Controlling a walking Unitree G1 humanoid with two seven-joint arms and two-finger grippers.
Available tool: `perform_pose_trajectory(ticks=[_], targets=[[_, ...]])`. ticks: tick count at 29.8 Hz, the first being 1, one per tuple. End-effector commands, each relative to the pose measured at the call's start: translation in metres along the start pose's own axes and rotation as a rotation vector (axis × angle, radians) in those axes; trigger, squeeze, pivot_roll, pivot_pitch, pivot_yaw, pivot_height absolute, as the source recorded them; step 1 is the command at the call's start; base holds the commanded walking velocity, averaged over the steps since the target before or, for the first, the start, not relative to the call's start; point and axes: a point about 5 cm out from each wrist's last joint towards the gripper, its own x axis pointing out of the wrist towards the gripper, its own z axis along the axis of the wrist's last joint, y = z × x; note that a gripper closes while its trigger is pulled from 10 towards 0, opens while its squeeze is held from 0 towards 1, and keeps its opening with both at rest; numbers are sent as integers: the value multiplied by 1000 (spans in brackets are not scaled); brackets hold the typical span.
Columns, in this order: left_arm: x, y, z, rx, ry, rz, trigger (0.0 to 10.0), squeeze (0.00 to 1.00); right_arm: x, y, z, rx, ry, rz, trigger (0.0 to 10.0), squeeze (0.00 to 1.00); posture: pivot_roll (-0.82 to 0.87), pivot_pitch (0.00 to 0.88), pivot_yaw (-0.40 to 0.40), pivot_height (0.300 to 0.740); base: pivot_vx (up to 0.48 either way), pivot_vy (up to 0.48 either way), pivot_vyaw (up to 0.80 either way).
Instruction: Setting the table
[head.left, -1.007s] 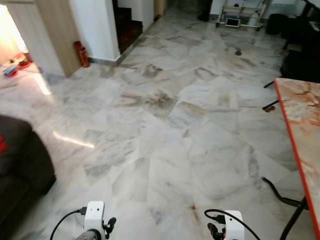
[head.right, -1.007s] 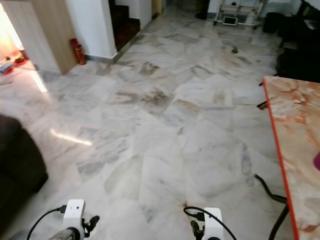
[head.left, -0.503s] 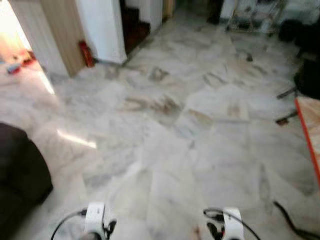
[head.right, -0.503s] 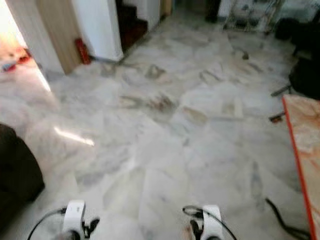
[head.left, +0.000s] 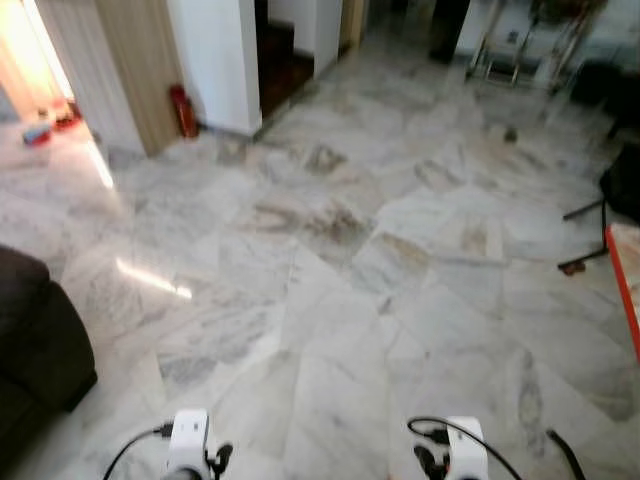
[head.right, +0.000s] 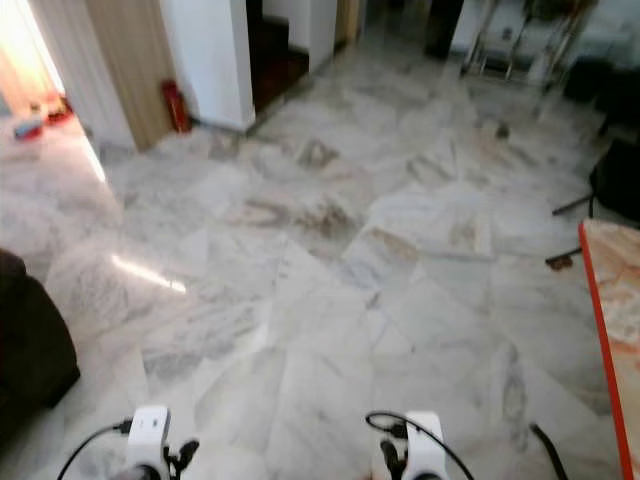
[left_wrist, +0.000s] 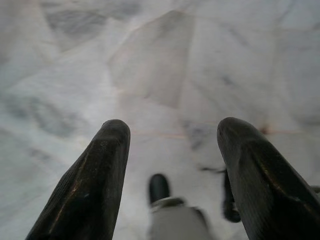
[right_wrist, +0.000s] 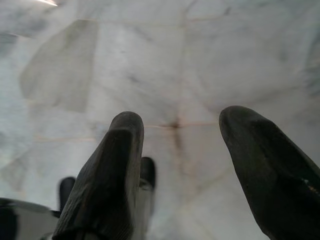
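While both claws are hanging wide and empty, the table (head.right: 612, 330) is lying at right frame edge, nearer the right claw (right_wrist: 180, 165) than the left claw (left_wrist: 172, 165).

Marble floor (head.left: 330, 300) (glossy); sofa (head.left: 35, 340), fire extinguisher (head.left: 183, 110) on it.

Table (head.right: 612, 330), red-edged marbled top, only its corner visible at far right
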Motion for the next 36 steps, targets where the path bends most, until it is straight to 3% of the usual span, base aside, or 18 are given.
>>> perform_pose_trajectory(ticks=[1,10,21,36], targets=[[0,-2,-3,-22,17,8,10000,0,1,-3,4,-13,-5,-2,10000,0,-8,0,-97,740,0,0,0],[2,-5,3,-28,5,7,10000,0,2,-4,10,-22,-18,1,10000,0,-4,0,-113,740,0,0,0],[2,0,5,-11,4,9,10000,0,3,-2,10,-12,-17,-31,10000,0,-5,0,-64,740,0,0,0],[-1,6,-2,1,19,19,10000,0,2,1,6,-5,-2,-25,10000,0,-3,0,-52,740,0,0,-776]])
